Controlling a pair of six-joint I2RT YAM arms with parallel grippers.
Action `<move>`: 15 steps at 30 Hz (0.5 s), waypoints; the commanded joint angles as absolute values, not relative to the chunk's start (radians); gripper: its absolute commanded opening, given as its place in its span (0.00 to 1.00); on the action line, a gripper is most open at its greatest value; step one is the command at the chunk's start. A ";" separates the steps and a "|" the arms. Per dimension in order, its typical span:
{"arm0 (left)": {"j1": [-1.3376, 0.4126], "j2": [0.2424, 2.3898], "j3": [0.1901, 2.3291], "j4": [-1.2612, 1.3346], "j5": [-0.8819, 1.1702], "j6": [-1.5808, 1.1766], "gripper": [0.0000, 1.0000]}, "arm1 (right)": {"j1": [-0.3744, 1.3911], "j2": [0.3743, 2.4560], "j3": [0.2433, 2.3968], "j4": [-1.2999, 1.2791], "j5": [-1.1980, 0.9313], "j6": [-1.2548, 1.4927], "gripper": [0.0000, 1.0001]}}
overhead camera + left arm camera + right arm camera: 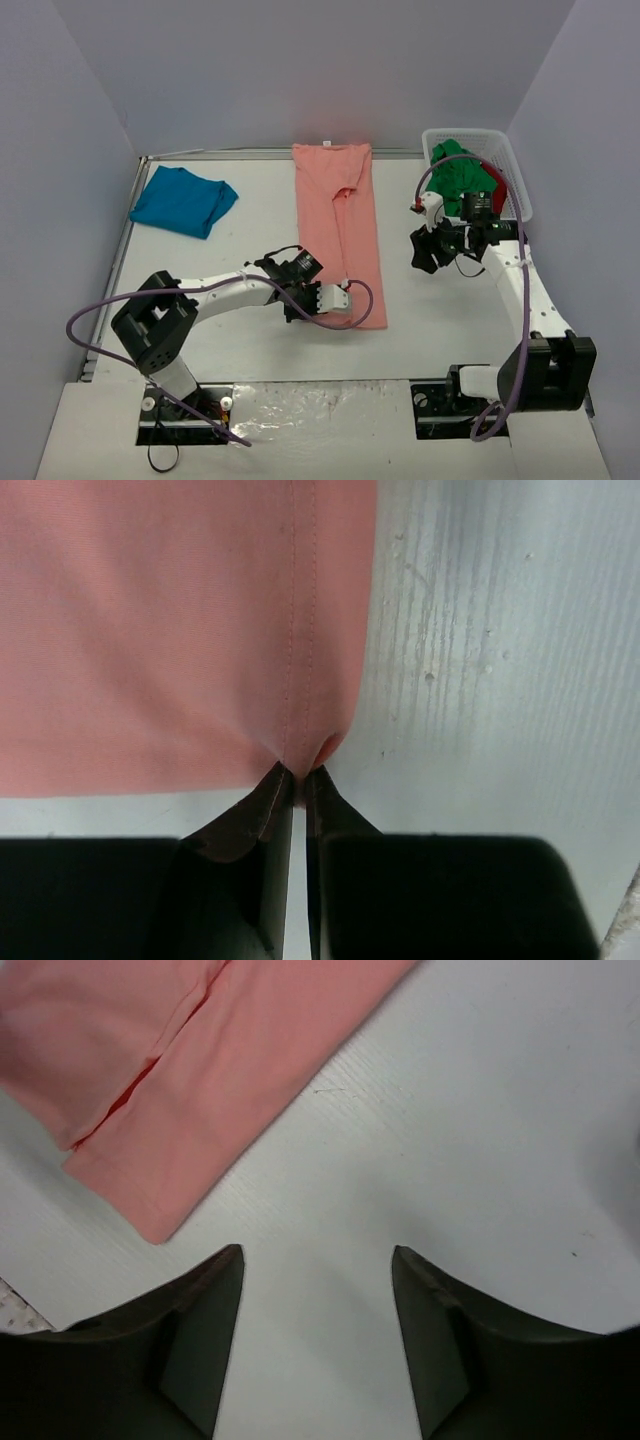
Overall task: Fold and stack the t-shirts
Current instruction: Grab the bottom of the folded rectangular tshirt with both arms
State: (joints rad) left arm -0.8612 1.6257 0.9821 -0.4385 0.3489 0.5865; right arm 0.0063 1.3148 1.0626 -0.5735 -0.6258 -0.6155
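Salmon-pink t-shirt (338, 215) lies folded lengthwise, left gripper (298, 772) clamped on its hem edge, right gripper (317, 1252) spread apart beside it.

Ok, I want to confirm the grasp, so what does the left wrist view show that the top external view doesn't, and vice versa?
Only left wrist: the left end effector shut, pinching the salmon-pink t-shirt at its edge by a corner, beside a stitched seam. Only top external: the folded teal-blue t-shirt far left, the white basket far right holding a green t-shirt and red t-shirt, the right end effector near it. Both: that pink shirt lying flat on the white table.
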 commanded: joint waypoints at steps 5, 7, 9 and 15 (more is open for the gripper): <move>-0.792 1.695 1.097 -0.597 0.552 0.564 0.02 | 0.087 1.172 1.011 -0.612 -0.581 -0.727 0.38; -0.752 1.718 1.141 -0.644 0.590 0.565 0.02 | 0.126 1.160 0.991 -0.611 -0.549 -0.741 0.30; -0.715 1.724 1.176 -0.681 0.635 0.569 0.03 | 0.156 1.155 0.970 -0.609 -0.535 -0.749 0.28; -0.670 1.707 1.229 -0.765 0.679 0.601 0.02 | 0.182 1.169 0.916 -0.618 -0.569 -0.833 0.27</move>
